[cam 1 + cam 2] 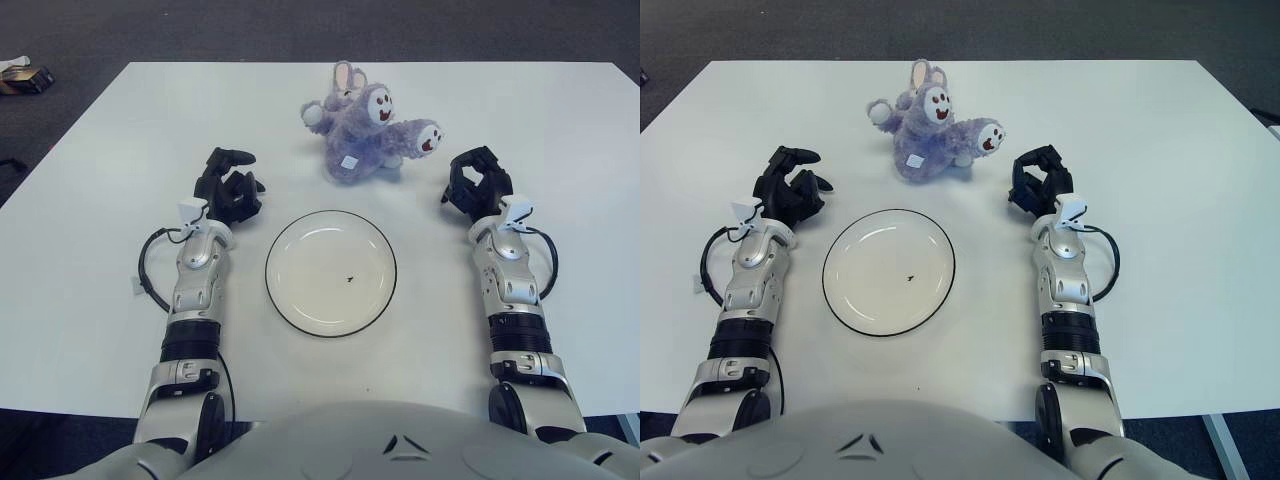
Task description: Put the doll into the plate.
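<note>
A purple plush bunny doll point(362, 128) lies on the white table point(90, 290), on the far side of the plate and well clear of it. It is tumbled on its back or side, its pale-lined ears pointing away from the robot, its white face turned up, and a paw with a red-marked white pad sticking out toward the robot's right. A small white tag shows on its belly.

The plate point(331, 272) is round and white with a thin dark rim, and sits flat on the table between the two forearms, near the robot's edge. It holds nothing but a tiny dark speck near its middle — the doll is not in it.

The left hand point(229, 186) shows to the left of the plate and a little beyond it, its black fingers loosely curled and gripping nothing. It is apart from both doll and plate. The right hand point(477, 181) shows on the opposite side, to the right of the plate and just beside the doll's outstretched paw, without touching it; its fingers too are curled inward and hold nothing. Whether either hand touches the tabletop cannot be told.

Both silver forearms reach forward over the table from the robot's grey torso at the bottom of the view, with a black cable looping beside each wrist. Dark carpet surrounds the table — a small dark object point(25, 77) lies on it at the far left.
</note>
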Tool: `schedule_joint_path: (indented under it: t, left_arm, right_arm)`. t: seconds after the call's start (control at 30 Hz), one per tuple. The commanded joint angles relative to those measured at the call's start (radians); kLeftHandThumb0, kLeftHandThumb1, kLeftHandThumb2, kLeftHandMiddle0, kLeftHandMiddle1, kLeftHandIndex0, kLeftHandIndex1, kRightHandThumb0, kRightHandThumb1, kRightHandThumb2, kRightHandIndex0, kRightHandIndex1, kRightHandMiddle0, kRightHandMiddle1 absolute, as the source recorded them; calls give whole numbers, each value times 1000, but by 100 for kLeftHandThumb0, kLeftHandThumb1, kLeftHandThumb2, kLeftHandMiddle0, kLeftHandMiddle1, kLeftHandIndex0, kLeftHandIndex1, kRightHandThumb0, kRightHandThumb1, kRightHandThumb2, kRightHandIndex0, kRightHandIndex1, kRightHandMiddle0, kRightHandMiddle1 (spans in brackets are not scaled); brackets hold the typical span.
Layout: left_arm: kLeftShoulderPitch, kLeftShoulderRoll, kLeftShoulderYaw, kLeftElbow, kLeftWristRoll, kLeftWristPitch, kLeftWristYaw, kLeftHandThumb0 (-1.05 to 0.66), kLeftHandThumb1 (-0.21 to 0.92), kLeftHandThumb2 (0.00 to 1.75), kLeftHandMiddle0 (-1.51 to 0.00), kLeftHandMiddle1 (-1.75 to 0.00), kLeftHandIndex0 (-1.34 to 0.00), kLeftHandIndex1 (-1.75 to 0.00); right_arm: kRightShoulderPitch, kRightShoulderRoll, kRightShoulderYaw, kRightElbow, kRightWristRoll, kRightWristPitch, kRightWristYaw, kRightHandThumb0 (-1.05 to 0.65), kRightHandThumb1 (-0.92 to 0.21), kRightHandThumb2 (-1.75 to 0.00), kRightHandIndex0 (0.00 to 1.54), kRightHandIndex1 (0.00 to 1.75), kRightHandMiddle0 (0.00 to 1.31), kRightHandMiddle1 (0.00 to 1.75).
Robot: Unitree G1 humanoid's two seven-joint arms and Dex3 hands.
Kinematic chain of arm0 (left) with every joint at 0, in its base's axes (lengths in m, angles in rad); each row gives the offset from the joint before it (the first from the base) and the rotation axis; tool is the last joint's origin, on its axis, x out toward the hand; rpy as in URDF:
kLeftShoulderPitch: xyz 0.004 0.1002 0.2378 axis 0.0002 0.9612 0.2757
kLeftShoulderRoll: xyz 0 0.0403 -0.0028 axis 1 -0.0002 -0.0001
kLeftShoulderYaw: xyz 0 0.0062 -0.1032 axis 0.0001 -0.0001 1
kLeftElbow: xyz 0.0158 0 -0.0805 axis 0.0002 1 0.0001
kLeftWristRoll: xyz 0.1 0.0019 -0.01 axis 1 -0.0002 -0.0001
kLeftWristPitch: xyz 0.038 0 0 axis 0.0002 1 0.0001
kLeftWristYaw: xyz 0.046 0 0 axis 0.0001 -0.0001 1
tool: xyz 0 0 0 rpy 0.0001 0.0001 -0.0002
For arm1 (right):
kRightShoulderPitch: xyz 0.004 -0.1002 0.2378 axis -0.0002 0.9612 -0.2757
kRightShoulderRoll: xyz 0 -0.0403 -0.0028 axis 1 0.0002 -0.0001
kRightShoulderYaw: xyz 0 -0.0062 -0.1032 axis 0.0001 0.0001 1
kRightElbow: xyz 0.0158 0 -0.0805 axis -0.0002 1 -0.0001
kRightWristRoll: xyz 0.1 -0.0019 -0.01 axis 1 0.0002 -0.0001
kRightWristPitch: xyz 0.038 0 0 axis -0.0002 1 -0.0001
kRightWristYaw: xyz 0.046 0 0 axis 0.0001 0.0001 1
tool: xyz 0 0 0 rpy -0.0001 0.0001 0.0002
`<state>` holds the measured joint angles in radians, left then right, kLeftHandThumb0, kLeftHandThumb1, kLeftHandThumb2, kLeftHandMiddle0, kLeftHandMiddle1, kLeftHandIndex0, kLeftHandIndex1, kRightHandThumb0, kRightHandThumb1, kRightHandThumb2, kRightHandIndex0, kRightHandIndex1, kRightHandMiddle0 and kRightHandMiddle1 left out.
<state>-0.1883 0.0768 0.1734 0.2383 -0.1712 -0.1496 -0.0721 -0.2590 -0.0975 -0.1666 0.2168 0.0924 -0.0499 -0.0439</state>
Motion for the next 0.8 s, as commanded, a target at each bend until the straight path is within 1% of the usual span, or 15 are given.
schedule_joint_path:
  t: [0.0,0.3,0.43,0.5,0.73,0.77]
  left_arm:
    - [60,-17,-4,42,5,3,0,-1,51,102,-52,-175,-39,-150]
    - [60,-18,-4,42,6,3,0,-1,51,102,-52,-175,-39,-150]
    - [61,-21,-7,40,9,0,4,-1,51,102,-52,-175,-39,-150]
    - [61,-21,-7,39,9,0,4,-1,51,102,-52,-175,-39,-150]
    - [61,-21,-7,38,9,0,5,-1,51,102,-52,-175,-39,-150]
    - [64,-22,-7,34,9,1,5,-1,51,102,-52,-175,-39,-150]
  right_arm:
    - [-4,0,-1,-22,-5,-4,-3,-38,-66,-86,88,175,36,175]
    - [-4,0,-2,-23,-6,-5,-2,-38,-66,-86,88,175,36,175]
    - [-18,13,-4,-43,-24,-82,-33,-38,-67,-85,88,175,35,175]
    - [-20,17,-3,-43,-32,-104,-46,-38,-68,-84,89,175,35,175]
    - [-20,17,-1,-34,-36,-124,-54,-38,-69,-82,89,175,34,175]
    - [-29,19,-1,-30,-47,-187,-62,-38,-69,-82,89,175,34,175]
